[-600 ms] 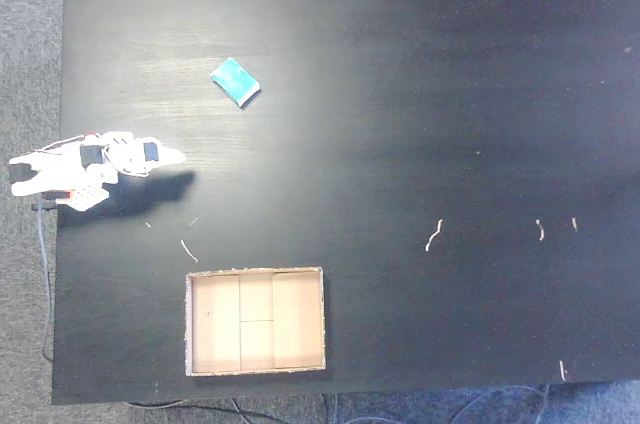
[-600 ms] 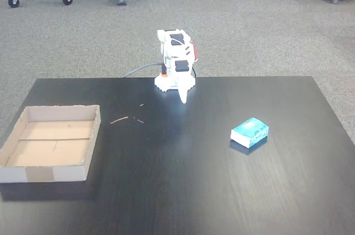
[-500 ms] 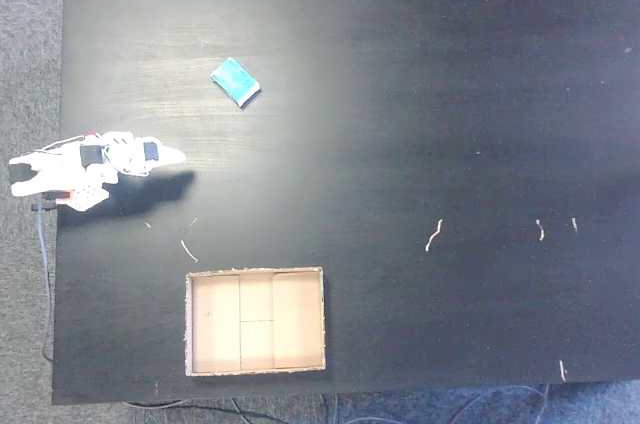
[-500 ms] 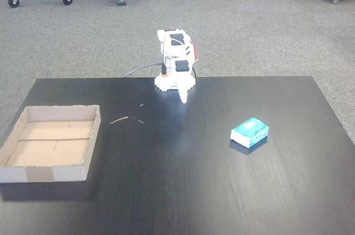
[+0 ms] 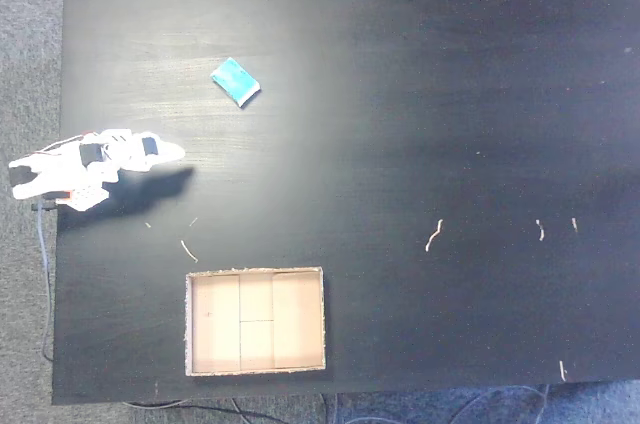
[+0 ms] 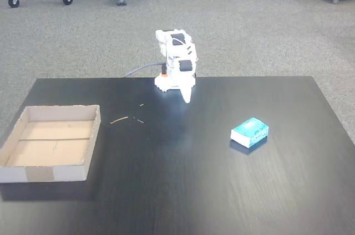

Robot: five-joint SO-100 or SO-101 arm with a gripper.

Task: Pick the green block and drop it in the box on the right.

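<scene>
Bench (image 5: 420,94) of black wood carries three main things: one white arm, one green block and one box. The arm (image 5: 70,166) sits folded at the bench's left edge in a fixed view from above, and at the far edge in a fixed view from the front (image 6: 175,63). Its tool (image 5: 172,153) ends in a pale point aimed across the bench top; from the front the tool (image 6: 187,97) points down toward the surface, well short of anything. The fingers look pressed together into a single tip with nothing between them, though they are too small to be sure.

One green block (image 5: 235,81) lies flat on the bench, up and to the right of the tool tip when seen from above; from the front the block (image 6: 249,132) rests to the right of the arm and nearer the camera, its whitish edge showing. One box (image 5: 256,320), an open cardboard tray with flap seams across its floor, sits by the lower edge seen from above and at the left from the front (image 6: 52,145). Block and box lie well apart.

A few pale scraps (image 5: 433,235) are scattered on the dark surface. Grey carpet (image 6: 266,30) surrounds the bench.
</scene>
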